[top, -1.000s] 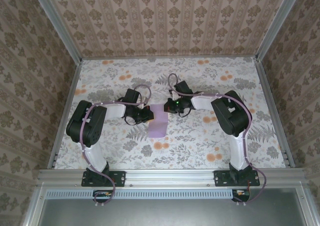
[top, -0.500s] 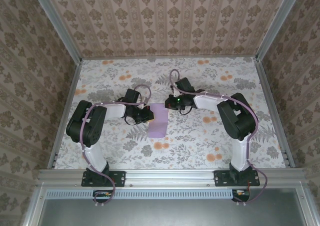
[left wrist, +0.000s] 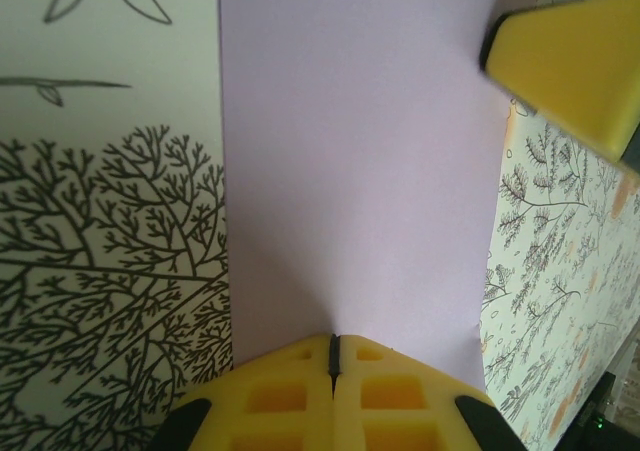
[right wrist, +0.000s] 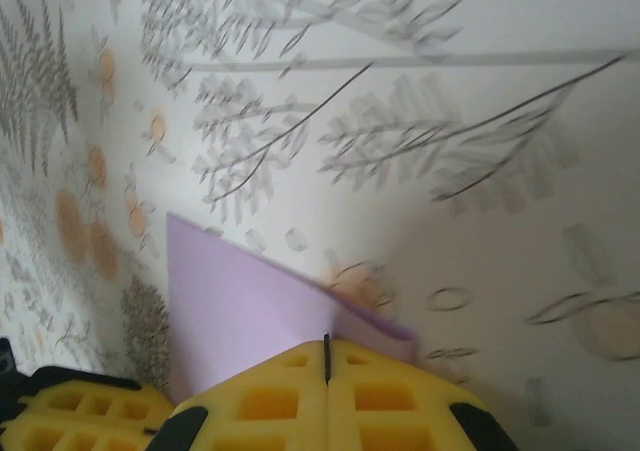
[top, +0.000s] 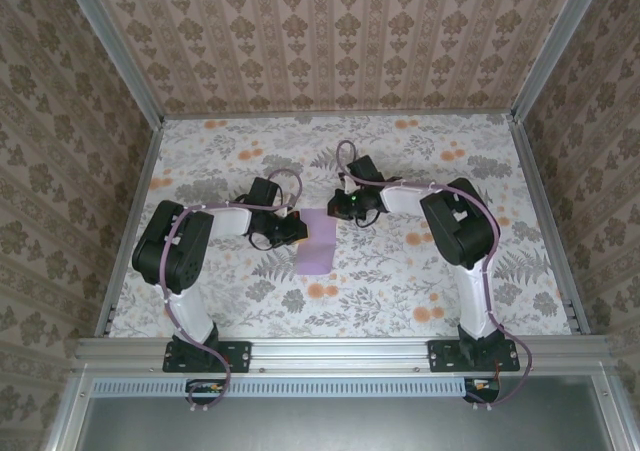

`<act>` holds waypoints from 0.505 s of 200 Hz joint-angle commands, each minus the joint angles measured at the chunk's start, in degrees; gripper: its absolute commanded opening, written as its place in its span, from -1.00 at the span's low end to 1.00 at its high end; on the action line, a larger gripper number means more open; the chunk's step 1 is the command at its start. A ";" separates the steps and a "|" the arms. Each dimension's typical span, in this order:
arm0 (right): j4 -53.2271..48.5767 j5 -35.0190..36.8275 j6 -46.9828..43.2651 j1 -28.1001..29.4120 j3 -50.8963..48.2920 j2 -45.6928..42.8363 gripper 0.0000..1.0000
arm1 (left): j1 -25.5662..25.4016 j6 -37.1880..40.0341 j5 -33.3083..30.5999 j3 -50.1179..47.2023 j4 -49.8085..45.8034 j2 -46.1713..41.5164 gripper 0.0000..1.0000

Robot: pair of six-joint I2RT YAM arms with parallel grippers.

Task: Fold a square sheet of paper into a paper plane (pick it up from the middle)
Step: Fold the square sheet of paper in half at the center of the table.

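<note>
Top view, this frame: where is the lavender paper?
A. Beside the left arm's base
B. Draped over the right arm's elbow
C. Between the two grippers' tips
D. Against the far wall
C: the lavender paper lies with the left gripper at its left edge and the right gripper at its far right corner.

Floral tabletop [top: 420,161] with a pale ground, grey ferns and orange blossoms. Beige-brown damask-stripe wallpaper covers the back wall [top: 340,41], left wall [top: 50,171] and right wall [top: 600,151]. Aluminium posts [top: 110,46] run up the back corners. An aluminium rail [top: 340,349] lines the table's near edge, with a grey panel [top: 340,421] below. Light is even, shadows soft.
</note>
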 commanded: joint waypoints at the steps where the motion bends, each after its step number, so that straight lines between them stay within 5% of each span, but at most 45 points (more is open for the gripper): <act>1: -3.04 3.68 -1.93 -3.84 2.09 0.34 -1.00 | 0.10 0.82 -14.00 -5.99 -12.54 6.78 -1.00; 101: -2.92 0.08 7.18 6.14 -10.37 -12.46 -1.00 | 0.03 0.11 -14.25 -5.69 -12.00 6.85 -1.00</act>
